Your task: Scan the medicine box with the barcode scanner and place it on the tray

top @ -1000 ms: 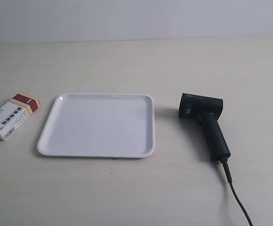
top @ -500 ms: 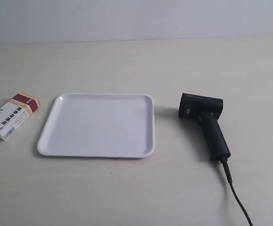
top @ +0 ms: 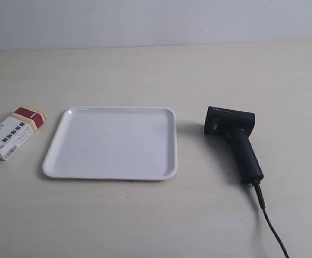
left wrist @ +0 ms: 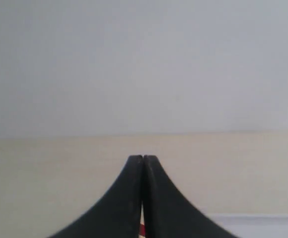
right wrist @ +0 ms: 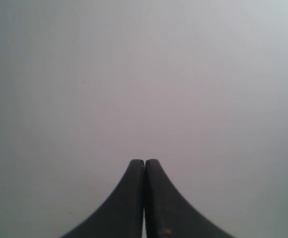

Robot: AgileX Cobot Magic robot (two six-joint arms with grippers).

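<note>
The medicine box [top: 14,132], white with a dark red and tan end, lies flat on the table at the exterior view's left. The white rectangular tray [top: 54,161] sits beside it in the middle, with nothing on it. The black barcode scanner [top: 236,141] lies on its side at the right, its cable [top: 271,228] trailing to the lower edge. Neither arm shows in the exterior view. My left gripper [left wrist: 143,157] is shut and holds nothing; a sliver of the red box end [left wrist: 141,230] and a tray corner [left wrist: 263,223] show behind it. My right gripper [right wrist: 144,161] is shut, facing a blank grey wall.
The light wooden table [top: 156,215] runs back to a pale grey wall [top: 156,21]. Bare tabletop lies between the tray and the scanner.
</note>
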